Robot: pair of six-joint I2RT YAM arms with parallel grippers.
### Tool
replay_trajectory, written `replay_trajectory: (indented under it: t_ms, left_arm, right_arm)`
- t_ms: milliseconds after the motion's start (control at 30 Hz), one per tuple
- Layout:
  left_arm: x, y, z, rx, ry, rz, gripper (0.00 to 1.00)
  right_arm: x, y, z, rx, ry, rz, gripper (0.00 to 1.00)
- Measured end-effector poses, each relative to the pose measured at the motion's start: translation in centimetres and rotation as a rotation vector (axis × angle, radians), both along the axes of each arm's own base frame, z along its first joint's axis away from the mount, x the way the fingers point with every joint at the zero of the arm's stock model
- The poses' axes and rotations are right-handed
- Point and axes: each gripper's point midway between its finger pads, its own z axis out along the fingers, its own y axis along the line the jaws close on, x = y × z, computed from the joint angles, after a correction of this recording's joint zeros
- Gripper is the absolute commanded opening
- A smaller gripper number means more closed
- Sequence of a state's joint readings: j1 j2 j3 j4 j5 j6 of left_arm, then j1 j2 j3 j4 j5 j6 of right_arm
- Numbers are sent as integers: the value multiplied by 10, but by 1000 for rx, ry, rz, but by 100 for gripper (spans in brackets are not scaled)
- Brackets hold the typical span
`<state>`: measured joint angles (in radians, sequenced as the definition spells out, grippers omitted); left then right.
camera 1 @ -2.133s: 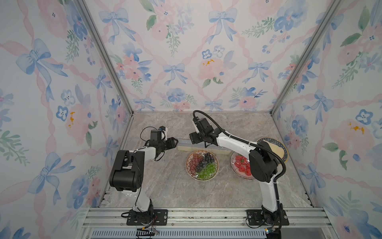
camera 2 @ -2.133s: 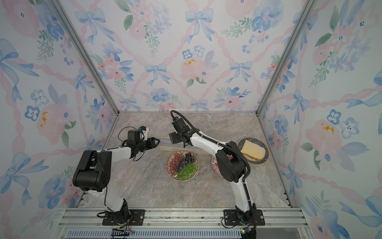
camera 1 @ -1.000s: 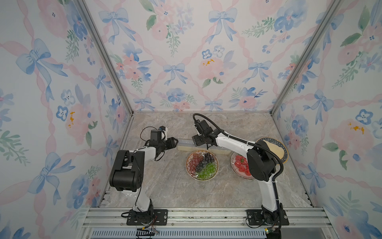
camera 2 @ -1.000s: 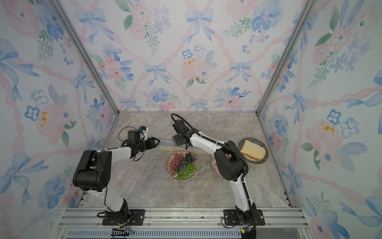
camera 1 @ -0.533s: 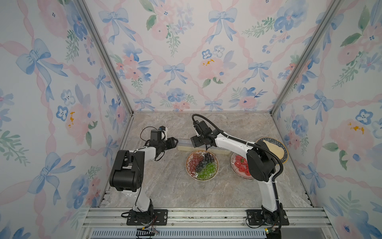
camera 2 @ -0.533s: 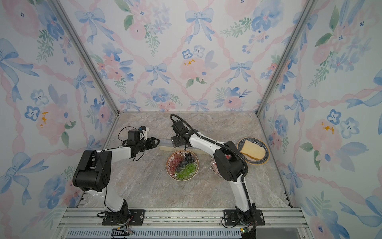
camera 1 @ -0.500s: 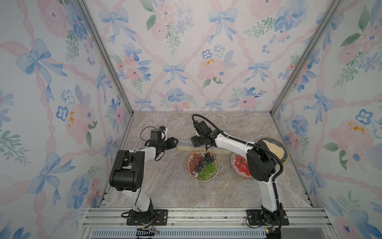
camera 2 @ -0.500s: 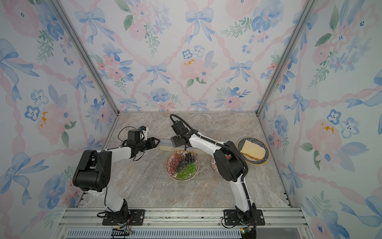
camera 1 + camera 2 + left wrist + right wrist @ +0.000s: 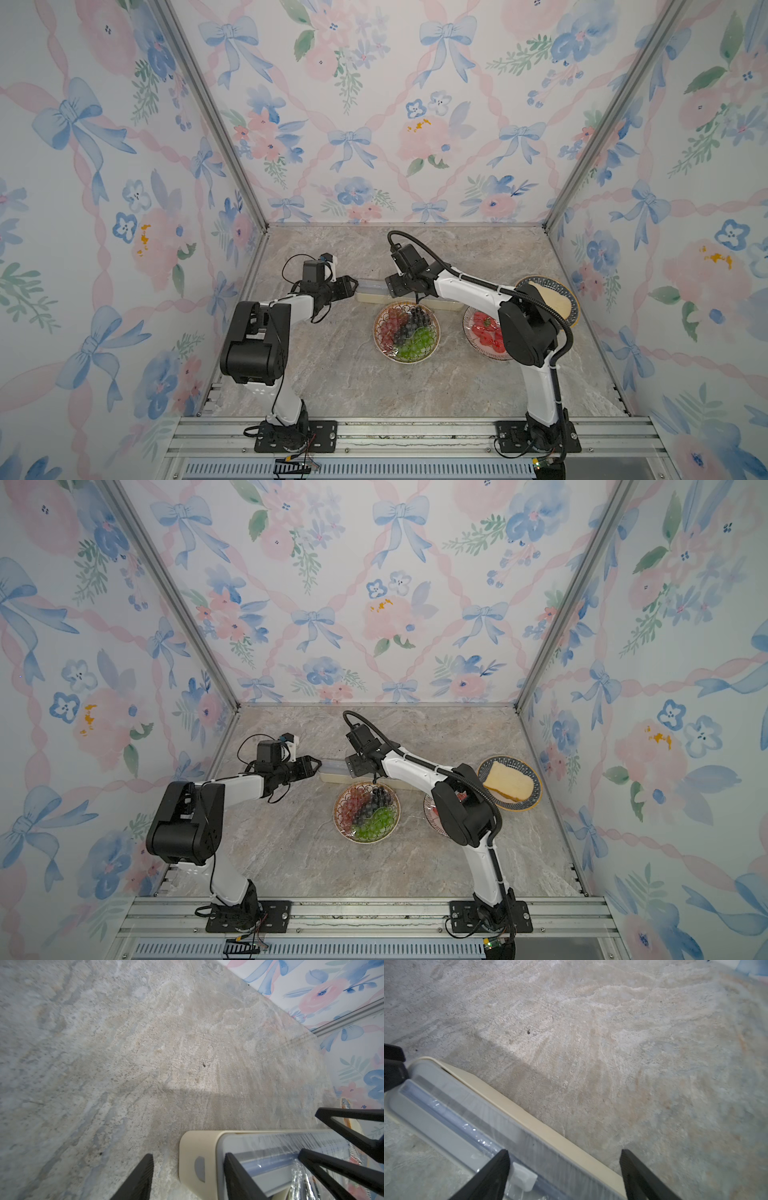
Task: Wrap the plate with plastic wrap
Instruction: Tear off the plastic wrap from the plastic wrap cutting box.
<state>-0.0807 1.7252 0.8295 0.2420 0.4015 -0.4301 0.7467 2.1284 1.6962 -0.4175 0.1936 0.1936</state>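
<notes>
The plate (image 9: 406,332) (image 9: 366,810) of red, dark and green grapes sits mid-table. Right behind it lies the long cream box (image 9: 372,293) (image 9: 332,771) with a grey top. Glossy plastic wrap (image 9: 299,1176) (image 9: 477,1136) shows on the top. My left gripper (image 9: 353,286) (image 9: 189,1155) is open at the box's left end. One finger is over the grey top and the other stands off the box. My right gripper (image 9: 392,289) (image 9: 564,1150) is open and straddles the box crosswise. The white slider (image 9: 523,1176) sits next to one finger.
A plate of strawberries (image 9: 484,332) stands to the right of the grapes, partly behind my right arm. A blue-rimmed plate with bread (image 9: 509,785) is at the far right. Flowered walls close in the back and both sides.
My right gripper has sunk a little toward the box. The left arm, the box and the plates have not moved.
</notes>
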Motion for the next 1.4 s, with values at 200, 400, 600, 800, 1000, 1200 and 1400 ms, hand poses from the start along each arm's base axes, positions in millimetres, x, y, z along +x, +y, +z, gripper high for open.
replay_trajectory:
  t_ms: [200,400,600,800,1000,1200,1400]
  left_arm:
    - [0,0,0,0,0,0,56]
    - [0,0,0,1,0,1,56]
    - [0,0,0,2,1,2,56]
    - [1,1,0,3,0,3,56]
    - [1,1,0,7,-1,5,56]
    - [1,1,0,8,-1,7,56]
    - [1,1,0,9,-1,7,57]
  right_arm:
    - [-1,-9,-1,-9,-7,-14,85]
    - [-4,-34,1,-46,-14,-51,84]
    - [-8,-61,2,-85,-18,-85,85]
    - [-11,-88,3,-115,-15,-122,85]
    - [-15,-125,3,-150,-4,-176,85]
    - [-14,-170,2,-196,-1,-259,85]
    - [-18,-206,2,-241,6,-331,85]
